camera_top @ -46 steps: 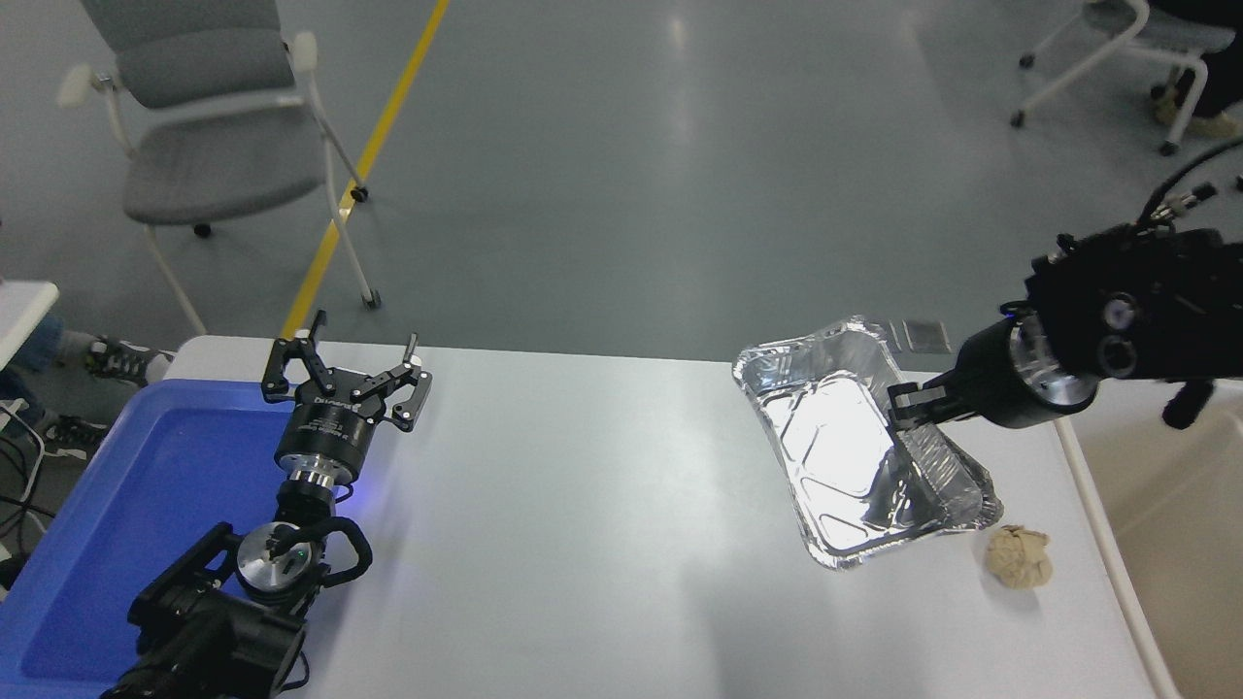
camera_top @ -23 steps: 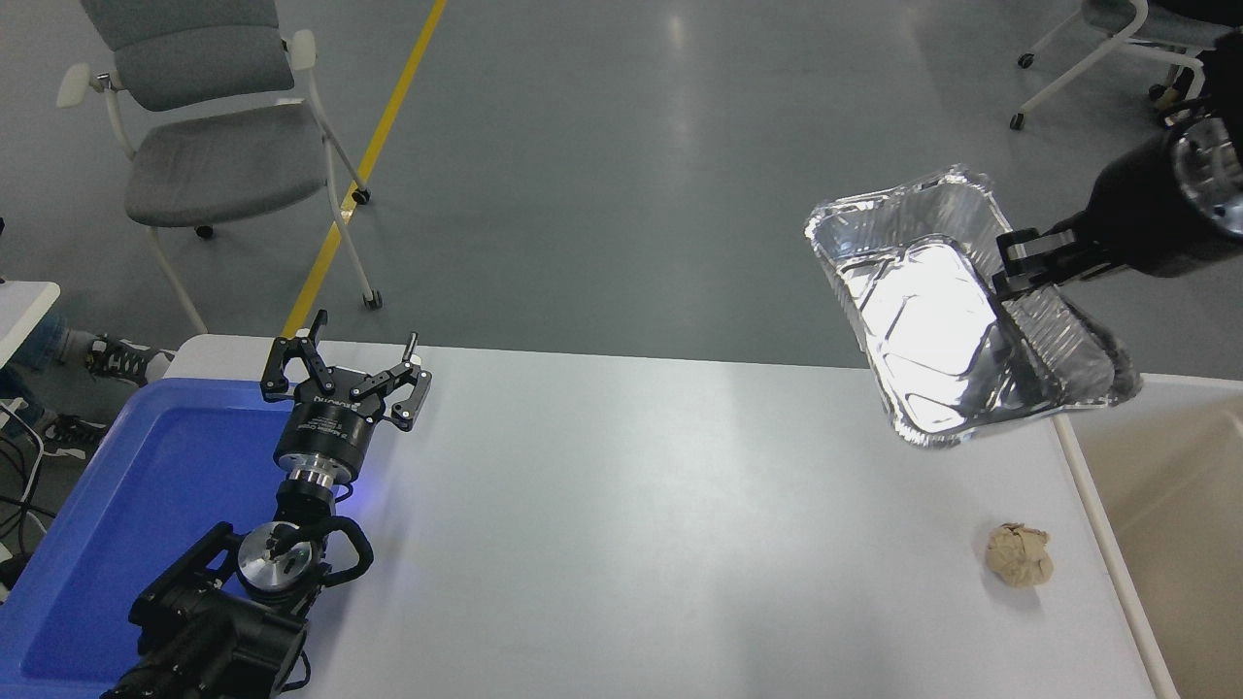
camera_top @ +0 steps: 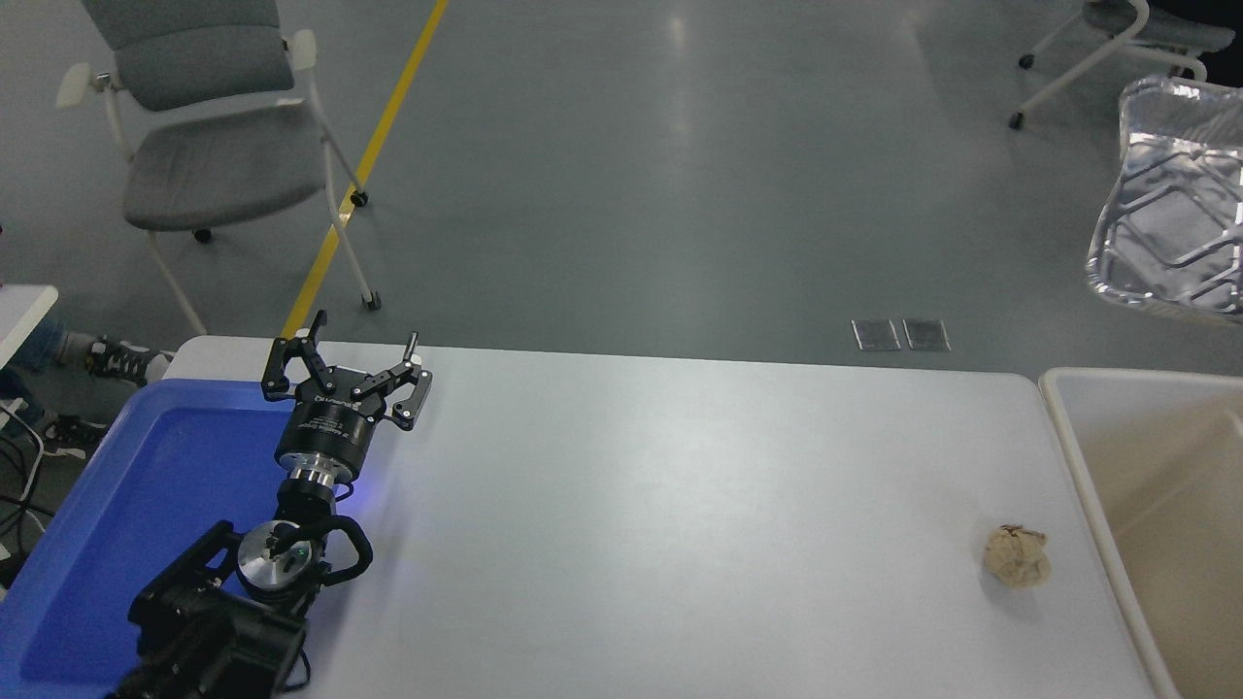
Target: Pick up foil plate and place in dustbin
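Note:
The foil plate [camera_top: 1180, 209] hangs in the air at the right edge of the head view, tipped so its embossed inside faces the camera, above and beyond the dustbin [camera_top: 1068, 427]. The dustbin stands at the table's right end, with a white rim and a cream inside. The right arm and its gripper are out of the picture, past the right edge. My left gripper [camera_top: 348, 374] is open and parked at the lower left, over the edge of the blue tray.
A small crumpled tan paper ball [camera_top: 1017, 556] lies on the white table [camera_top: 680, 505] close to the dustbin's rim. A blue plastic tray [camera_top: 117, 505] sits at the left end. Grey chairs [camera_top: 214, 126] stand on the floor beyond.
The foil plate has been lifted off the table and carried up and to the right, tipping over. The right arm has left the picture. The left arm has not moved.

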Controlling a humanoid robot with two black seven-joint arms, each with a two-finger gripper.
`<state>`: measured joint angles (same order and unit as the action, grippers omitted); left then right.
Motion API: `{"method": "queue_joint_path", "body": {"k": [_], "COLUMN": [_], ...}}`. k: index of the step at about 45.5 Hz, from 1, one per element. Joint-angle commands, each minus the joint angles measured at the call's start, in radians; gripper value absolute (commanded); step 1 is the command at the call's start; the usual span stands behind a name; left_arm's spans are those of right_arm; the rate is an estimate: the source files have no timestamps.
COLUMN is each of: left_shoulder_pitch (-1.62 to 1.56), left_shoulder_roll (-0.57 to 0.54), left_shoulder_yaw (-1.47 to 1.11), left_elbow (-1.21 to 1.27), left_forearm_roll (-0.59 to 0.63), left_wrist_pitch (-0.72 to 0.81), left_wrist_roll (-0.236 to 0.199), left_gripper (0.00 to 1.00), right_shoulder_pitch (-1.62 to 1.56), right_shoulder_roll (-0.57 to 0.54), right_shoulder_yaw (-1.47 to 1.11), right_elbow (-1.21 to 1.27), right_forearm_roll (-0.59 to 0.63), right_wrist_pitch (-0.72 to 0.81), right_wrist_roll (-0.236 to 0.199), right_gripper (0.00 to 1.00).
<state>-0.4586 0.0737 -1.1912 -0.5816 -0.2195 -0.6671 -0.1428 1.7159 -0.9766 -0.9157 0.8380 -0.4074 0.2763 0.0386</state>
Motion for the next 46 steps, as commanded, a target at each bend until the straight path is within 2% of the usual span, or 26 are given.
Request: {"method": "queue_joint_path", "body": {"k": [1,10,15,33,46], "left_shoulder_pitch": [0.0,0.0,0.0,0.0,0.0], "left_shoulder_roll": [0.0,0.0,0.0,0.0,0.0], "left_shoulder_yaw": [-0.001,-0.001,-0.001,-0.001,-0.001], "left_elbow": [0.0,0.0,0.0,0.0,0.0], "left_forearm_roll": [0.0,0.0,-0.001,-0.001,-0.001], "left_wrist_pitch": [0.0,0.0,0.001,0.001,0.001], "left_wrist_roll": [0.0,0.0,0.0,0.0,0.0], "left_gripper": [0.99,0.99,0.99,0.99,0.99], "right_shoulder_pitch": [-0.583,-0.887,-0.95,-1.127,-1.197], "right_shoulder_roll": [0.059,0.326,0.438,0.611,0.661], "right_shoulder_yaw": [0.47,0.827,0.926,1.157,1.16], "right_elbow": [-0.436,-0.887,-0.988,-0.976,-0.97], "right_forearm_roll": [0.107,0.154,0.156,0.286,0.369], "right_wrist_pitch": [-0.045,-0.043,-0.061,-0.325,-0.351], "right_wrist_roll": [0.0,-0.008,-0.014,-0.028,-0.028], "right_gripper": [0.0,0.0,0.0,0.0,0.0]}}
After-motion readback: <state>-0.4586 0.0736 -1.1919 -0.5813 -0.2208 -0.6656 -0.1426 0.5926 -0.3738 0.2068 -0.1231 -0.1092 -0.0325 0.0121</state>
